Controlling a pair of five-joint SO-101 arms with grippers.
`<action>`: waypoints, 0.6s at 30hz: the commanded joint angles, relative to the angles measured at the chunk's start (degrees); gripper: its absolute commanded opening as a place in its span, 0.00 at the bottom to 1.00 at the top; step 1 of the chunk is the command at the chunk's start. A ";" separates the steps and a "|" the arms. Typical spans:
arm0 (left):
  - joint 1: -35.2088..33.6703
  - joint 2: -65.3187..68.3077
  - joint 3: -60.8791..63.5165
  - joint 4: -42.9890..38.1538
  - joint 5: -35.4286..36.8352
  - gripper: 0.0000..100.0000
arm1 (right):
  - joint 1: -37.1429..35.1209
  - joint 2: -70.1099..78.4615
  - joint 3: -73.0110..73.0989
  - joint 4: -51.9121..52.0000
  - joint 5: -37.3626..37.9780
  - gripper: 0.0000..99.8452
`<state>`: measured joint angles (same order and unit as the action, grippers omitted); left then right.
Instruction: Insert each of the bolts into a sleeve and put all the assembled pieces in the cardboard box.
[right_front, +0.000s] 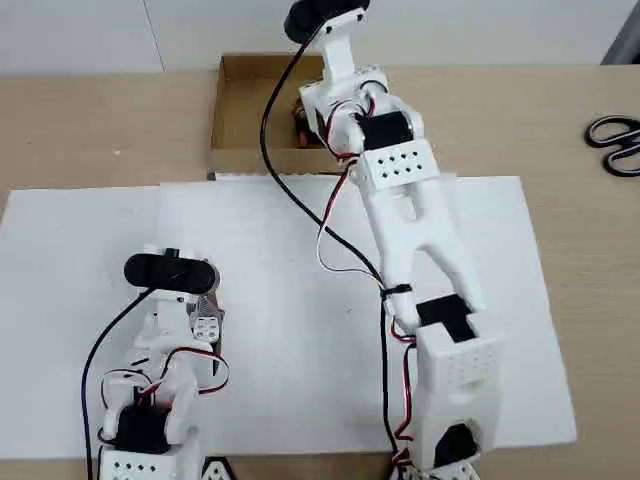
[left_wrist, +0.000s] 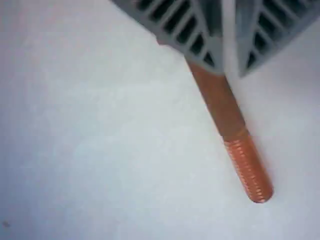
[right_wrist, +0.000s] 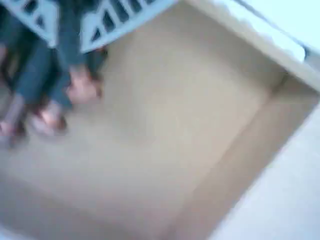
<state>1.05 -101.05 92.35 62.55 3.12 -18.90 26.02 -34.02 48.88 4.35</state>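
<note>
A copper-coloured bolt (left_wrist: 235, 130) lies under the left claw (left_wrist: 225, 55). The grey ribbed jaws are above it, with a narrow empty gap between them. The bolt juts out at a slant, and its threaded end lies on the white paper (left_wrist: 90, 150). It has no sleeve on it.

Over in the cardboard box (right_front: 240, 90), a small cluster of assembled pieces (right_wrist: 30, 85) lies on the floor against one side. They are dark blue sleeves with coppery bolt ends (right_wrist: 47, 120) poking out of them. The right claw (right_wrist: 69, 45) is down inside the box, right over that cluster. One dark sleeve (right_wrist: 70, 65) runs out from under it to a coppery tip. The picture is too smeared there for me to tell whether the claw is grasping that piece or has let go.

From above, the left arm (right_front: 165, 340) sits folded low at the near left corner of the paper. The right arm (right_front: 410, 220) stretches from the near edge across the sheet, and its wrist is over the box. The box stands on the wooden table (right_front: 100, 120), just beyond the far edge of the paper. A pair of scissors (right_front: 618, 145) lies on the table well apart at the right edge.
</note>
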 joint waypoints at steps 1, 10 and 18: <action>-0.18 -0.62 -0.22 -0.09 -0.09 0.01 | 1.36 -6.02 -2.73 7.16 -0.79 0.00; -0.18 -0.62 -0.22 -0.09 -0.09 0.01 | 1.89 -18.24 -2.73 33.63 -0.79 0.00; -0.18 -0.62 -0.22 -0.09 -0.09 0.01 | 4.26 -25.80 -2.37 47.52 -8.88 0.00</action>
<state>1.05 -101.05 92.35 62.55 3.12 -16.35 4.04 -34.20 93.10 -1.45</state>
